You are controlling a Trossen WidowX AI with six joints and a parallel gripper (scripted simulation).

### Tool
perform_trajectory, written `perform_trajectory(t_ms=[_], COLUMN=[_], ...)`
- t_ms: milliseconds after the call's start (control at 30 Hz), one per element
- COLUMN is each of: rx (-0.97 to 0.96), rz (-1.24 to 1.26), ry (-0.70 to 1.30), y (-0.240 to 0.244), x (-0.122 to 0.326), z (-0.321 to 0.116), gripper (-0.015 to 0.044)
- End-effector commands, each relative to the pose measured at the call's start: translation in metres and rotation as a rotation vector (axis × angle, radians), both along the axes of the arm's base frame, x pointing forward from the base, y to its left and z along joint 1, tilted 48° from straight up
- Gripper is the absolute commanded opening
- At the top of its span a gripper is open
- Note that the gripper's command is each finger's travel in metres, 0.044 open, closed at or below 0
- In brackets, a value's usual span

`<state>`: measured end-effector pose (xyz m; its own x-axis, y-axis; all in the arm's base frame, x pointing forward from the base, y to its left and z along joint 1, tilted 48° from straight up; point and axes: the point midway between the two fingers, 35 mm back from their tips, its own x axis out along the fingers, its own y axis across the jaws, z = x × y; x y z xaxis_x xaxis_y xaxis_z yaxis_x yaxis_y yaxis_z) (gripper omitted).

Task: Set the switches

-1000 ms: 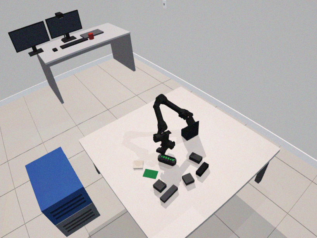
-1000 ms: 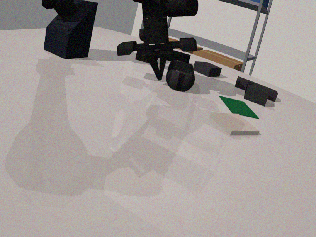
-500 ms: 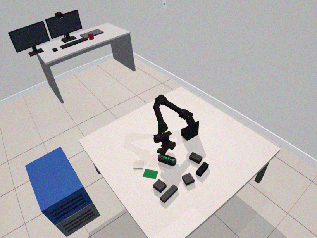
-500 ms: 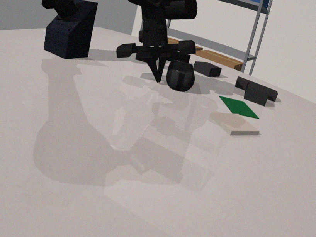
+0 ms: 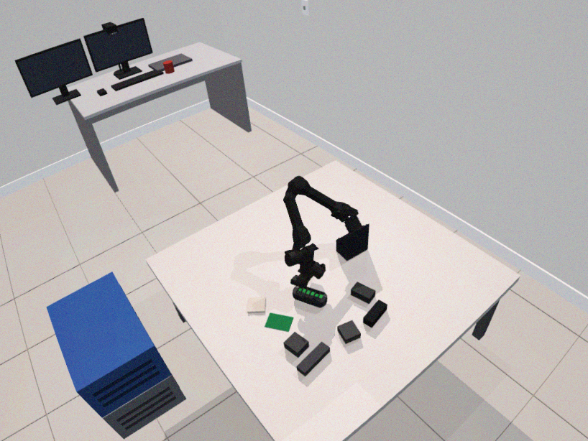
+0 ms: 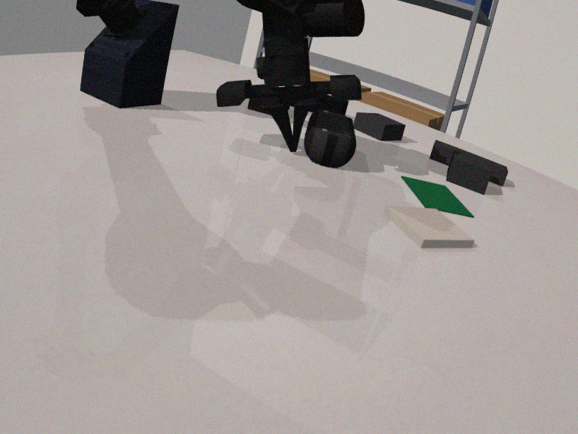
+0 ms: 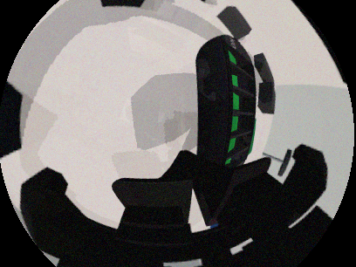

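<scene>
The dark grey controller unit (image 5: 309,301) (image 6: 330,150) (image 7: 212,109) sits on the bench and looks level on its base. A row of green switch ends shows along its top in the top view and the wrist view. I cannot tell surely which ends are pressed down. The label on the underside is hidden. My gripper (image 6: 292,150) is shut and empty, pointing down. Its fingertips are low, close beside the unit's long side that faces the arm base. Whether they touch the unit is unclear. In the wrist view the fingers overlap the unit's near end.
A green board (image 5: 279,322) (image 6: 437,196) and a beige tile (image 5: 256,304) (image 6: 429,227) lie near one end of the unit. Dark blocks stand beyond it, including one block (image 5: 363,292) and a long bar (image 5: 313,358). The arm's base (image 5: 352,243) (image 6: 140,70) stands behind.
</scene>
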<state>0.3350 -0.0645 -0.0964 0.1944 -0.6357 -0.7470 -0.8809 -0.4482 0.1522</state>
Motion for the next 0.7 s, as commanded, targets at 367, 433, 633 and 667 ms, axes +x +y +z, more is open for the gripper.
perform_trajectory(t_ms=[367, 433, 633, 667], rx=[0.004, 0.004, 0.004, 0.004], rz=[0.001, 0.001, 0.001, 0.001], ry=[-0.007, -0.007, -0.008, -0.008], y=[0.0022, 0.0022, 0.0032, 0.0035], x=[0.0082, 0.0082, 0.0123, 0.0135], z=[-0.0013, -0.0013, -0.0026, -0.003], gripper=[0.0, 0.0, 0.0, 0.0])
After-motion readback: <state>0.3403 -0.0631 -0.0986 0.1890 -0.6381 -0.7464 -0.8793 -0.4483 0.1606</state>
